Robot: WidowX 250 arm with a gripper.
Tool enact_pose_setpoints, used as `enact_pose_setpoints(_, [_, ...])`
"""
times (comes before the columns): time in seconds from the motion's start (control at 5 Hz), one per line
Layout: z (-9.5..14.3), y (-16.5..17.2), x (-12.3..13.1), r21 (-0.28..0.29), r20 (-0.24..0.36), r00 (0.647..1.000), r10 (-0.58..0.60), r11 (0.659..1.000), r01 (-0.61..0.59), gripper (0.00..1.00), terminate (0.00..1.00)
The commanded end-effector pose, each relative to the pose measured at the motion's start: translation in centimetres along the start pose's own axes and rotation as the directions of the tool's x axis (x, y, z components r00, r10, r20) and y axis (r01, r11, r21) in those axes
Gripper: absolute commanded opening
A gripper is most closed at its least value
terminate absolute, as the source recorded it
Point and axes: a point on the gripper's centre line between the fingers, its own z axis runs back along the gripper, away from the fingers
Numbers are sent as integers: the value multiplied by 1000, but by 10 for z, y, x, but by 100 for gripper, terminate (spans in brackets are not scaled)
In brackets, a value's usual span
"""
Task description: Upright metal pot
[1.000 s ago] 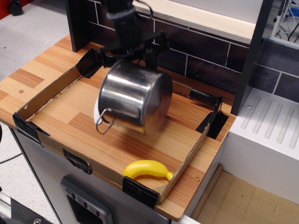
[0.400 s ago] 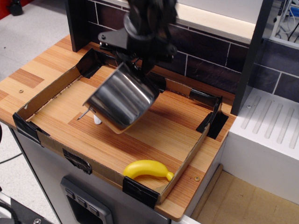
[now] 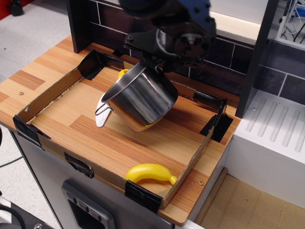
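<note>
Clamped at its upper rim by the hand, metal pot hangs tilted just below it, over the counter inside the cardboard frame; open wood toward the banana

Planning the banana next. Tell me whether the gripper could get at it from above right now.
Probably not yet: the banana lies uncovered by the tray's front wall, but the gripper is occupied holding the tilted metal pot.
</note>
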Motion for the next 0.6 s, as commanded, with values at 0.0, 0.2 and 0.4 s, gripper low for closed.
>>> enact_pose_setpoints(0.0, [6,-20,-7,20,-61,997,-47,999,48,0,0])
enact_pose_setpoints(0.2, [9,-20,-1,-55,-102,985,140,988,-146,100,0])
enact_pose_setpoints(0.4, [9,-21,3,-31,-94,961,260,964,-264,100,0])
